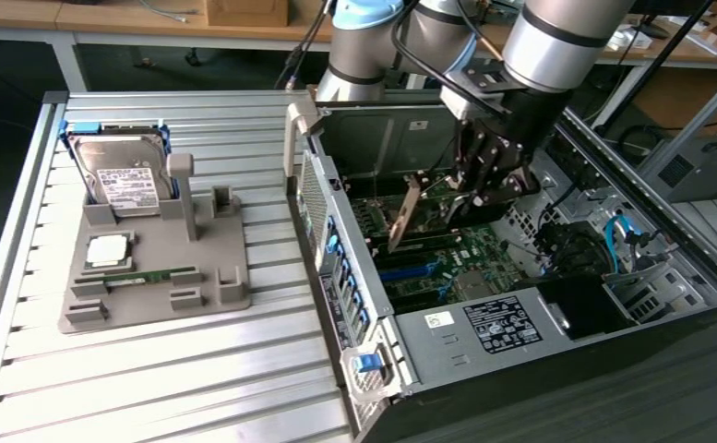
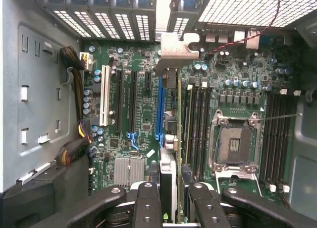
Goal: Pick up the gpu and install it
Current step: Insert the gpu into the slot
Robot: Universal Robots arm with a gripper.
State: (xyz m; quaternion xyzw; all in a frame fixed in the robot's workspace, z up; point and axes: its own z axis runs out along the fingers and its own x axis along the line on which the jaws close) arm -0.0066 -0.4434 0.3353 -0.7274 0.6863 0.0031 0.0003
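Brownish-green and seen edge-on, the gpu hangs inside the open computer case. It is pinched between the two fingers of the gripper, on a grey robot arm that extends down into the case from above. The card stands on its long edge over the green motherboard on the case floor. Whether its lower edge touches a slot cannot be told.

The wrist view looks straight down into the case. The black fingers of the gripper press on either side of the gpu, which shows as a thin strip running away from the camera. Its silver end bracket sits close to the perforated slot covers in the case wall. The card lines up just beside a blue expansion slot on the motherboard, between that slot and a bank of black memory slots. A processor socket with a metal frame lies further across the case floor.

Outside the case, on the exterior view's left, a grey holder tray rests on the slatted metal table. It carries a silver hard drive with a white label, a square processor chip and a narrow green RAM stick, all well apart from the case.
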